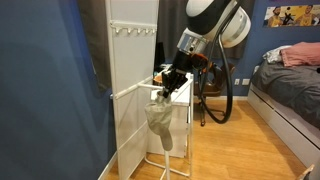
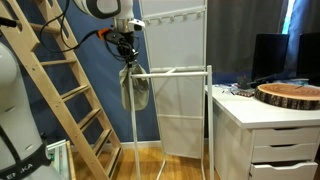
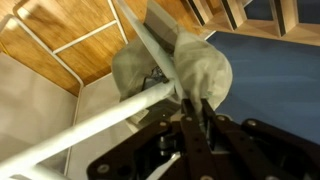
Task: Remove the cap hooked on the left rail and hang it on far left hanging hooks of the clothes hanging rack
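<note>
The room has a blue wall, a wood-plank floor (image 1: 235,150) and, in an exterior view, a bed with grey bedding (image 1: 290,85) at 3 o'clock.

1. The olive-grey fabric cap (image 1: 160,122) hangs from the horizontal white tube rail (image 2: 172,70) of the white metal clothes rack (image 1: 133,70). Its body droops toward 6 o'clock below the rail.
2. The black Robotiq gripper (image 3: 194,118) sits at 12 o'clock of the cap, at rail height. In the wrist view its fingers (image 3: 186,125) are drawn close together, pinching the cap fabric where it meets the rail.
3. The row of small white hanging hooks (image 2: 175,17) runs along the top of the rack's panel, at 1 o'clock of the gripper in an exterior view.
4. A slanted wooden ladder (image 2: 60,95) stands at 9 o'clock of the rack.
5. A white drawer desk (image 2: 265,135) stands at 3 o'clock and carries a round wood slab (image 2: 290,95).
</note>
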